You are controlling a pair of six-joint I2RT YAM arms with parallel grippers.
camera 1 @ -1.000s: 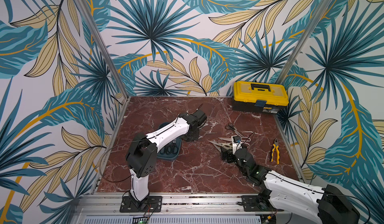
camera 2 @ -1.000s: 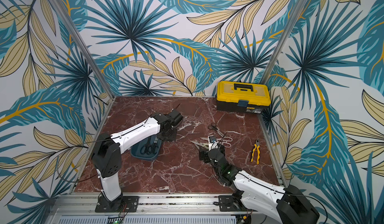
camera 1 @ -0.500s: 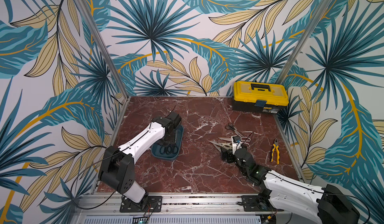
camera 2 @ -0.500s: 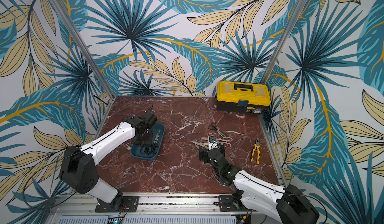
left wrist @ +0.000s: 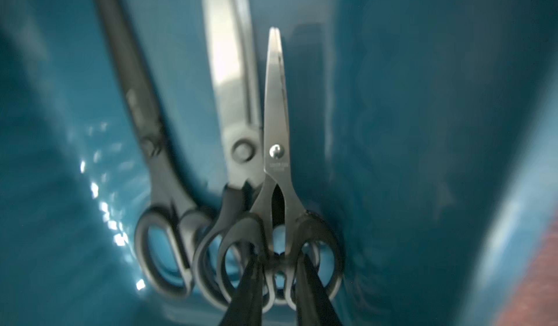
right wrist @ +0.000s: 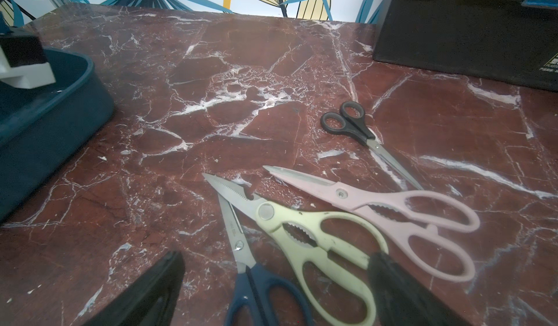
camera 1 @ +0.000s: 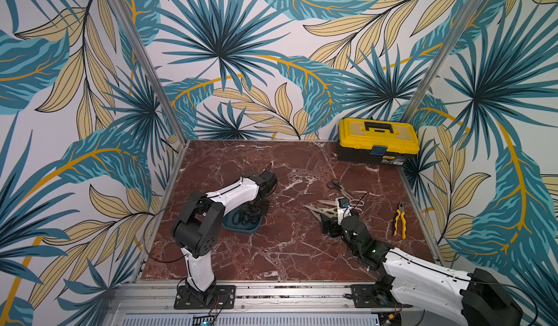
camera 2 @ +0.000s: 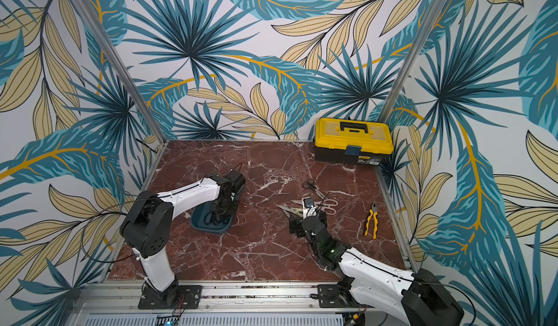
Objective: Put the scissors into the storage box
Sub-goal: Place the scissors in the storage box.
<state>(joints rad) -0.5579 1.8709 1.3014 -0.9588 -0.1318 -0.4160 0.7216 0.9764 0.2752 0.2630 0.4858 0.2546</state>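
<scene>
We see the left gripper point(left wrist: 279, 268) down inside the storage box point(left wrist: 422, 128). Its fingers point(left wrist: 250, 282) are drawn close together, pinching the handle loops of a steel-bladed black-handled pair point(left wrist: 276, 146) of scissors. 2 more pairs lie on the box floor just beside it, a dark pair point(left wrist: 151, 149) and a bright-bladed pair point(left wrist: 232, 98), with handles overlapping.

In both top views the storage box point(camera 1: 241, 228) sits on the left half of the red marble worktop point(camera 1: 287, 255), under the left arm's wrist.

The right gripper point(right wrist: 271, 297) hangs low, jaws spread wide and gripping nothing. Below it 4 pairs lie on the worktop: a blue-handled pair point(right wrist: 247, 267), a cream-handled pair point(right wrist: 280, 222) crossing it, a pink-handled pair point(right wrist: 362, 202) and, further off, a small black pair point(right wrist: 353, 125).

Yellow-handled pliers point(camera 1: 399, 222) lie apart to the right, and a yellow toolbox point(camera 1: 377, 142) stands in the back corner.
</scene>
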